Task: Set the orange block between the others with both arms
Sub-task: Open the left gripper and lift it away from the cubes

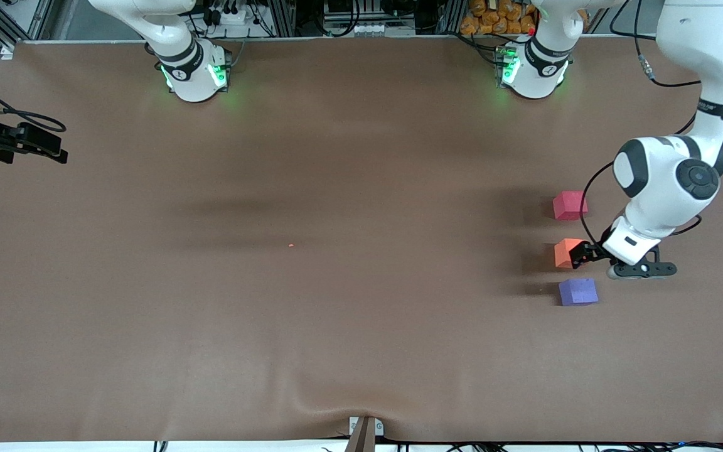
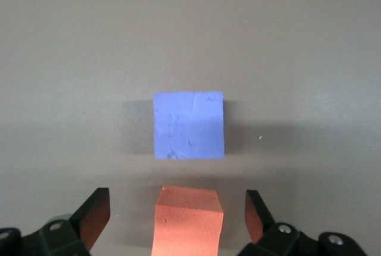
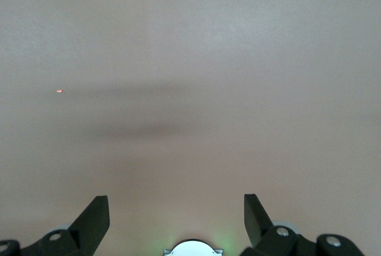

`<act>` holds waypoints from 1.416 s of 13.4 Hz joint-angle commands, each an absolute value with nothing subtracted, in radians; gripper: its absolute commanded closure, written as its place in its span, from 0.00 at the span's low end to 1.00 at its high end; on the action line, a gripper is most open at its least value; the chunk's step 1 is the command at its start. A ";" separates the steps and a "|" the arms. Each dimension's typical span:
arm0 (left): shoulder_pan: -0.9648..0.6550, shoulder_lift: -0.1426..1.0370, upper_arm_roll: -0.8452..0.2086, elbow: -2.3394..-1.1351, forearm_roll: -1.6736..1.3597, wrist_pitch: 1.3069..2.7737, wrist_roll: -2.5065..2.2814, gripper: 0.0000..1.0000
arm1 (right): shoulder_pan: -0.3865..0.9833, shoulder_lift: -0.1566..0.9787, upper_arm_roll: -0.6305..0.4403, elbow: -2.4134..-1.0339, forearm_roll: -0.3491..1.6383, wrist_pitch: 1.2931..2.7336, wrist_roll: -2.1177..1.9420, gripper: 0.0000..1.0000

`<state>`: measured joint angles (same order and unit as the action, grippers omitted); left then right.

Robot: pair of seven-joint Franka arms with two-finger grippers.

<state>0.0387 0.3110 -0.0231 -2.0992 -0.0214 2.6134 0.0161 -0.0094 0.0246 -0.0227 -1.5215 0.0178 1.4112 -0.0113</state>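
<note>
The orange block (image 1: 566, 252) (image 2: 187, 223) rests on the brown table toward the left arm's end. It lies in a row between the others: the red-pink cube (image 1: 570, 205), farther from the front camera, and the purple cube (image 1: 578, 292) (image 2: 189, 125), nearer to it. My left gripper (image 1: 580, 253) (image 2: 177, 202) is open and is above the orange block, with its fingers well clear of the block. My right gripper (image 3: 177, 205) is open with nothing in it, high above the table near its own base (image 3: 191, 248). It is at the left edge of the front view, and that arm waits.
The two arm bases (image 1: 195, 72) (image 1: 534, 69) stand along the table's back edge. My right gripper juts in at the right arm's end. A tiny orange speck (image 1: 290, 245) (image 3: 59, 91) lies mid-table.
</note>
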 commanded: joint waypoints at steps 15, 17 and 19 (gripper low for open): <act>0.037 0.121 -0.057 -1.471 -0.032 1.626 0.005 0.00 | -0.011 0.017 -0.020 -1.532 0.015 1.408 -0.020 0.00; 0.038 0.094 -0.057 -1.476 -0.032 1.585 -0.003 0.00 | -0.011 0.017 -0.020 -1.532 0.015 1.408 -0.020 0.00; 0.041 0.062 -0.057 -1.479 -0.032 1.572 0.002 0.00 | -0.012 0.017 -0.020 -1.532 0.015 1.408 -0.020 0.00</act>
<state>0.0328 0.1000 -0.0533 -1.4663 -0.0225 1.5951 0.0055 -0.0094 0.0246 -0.0224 -1.5276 0.0179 1.4112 -0.0113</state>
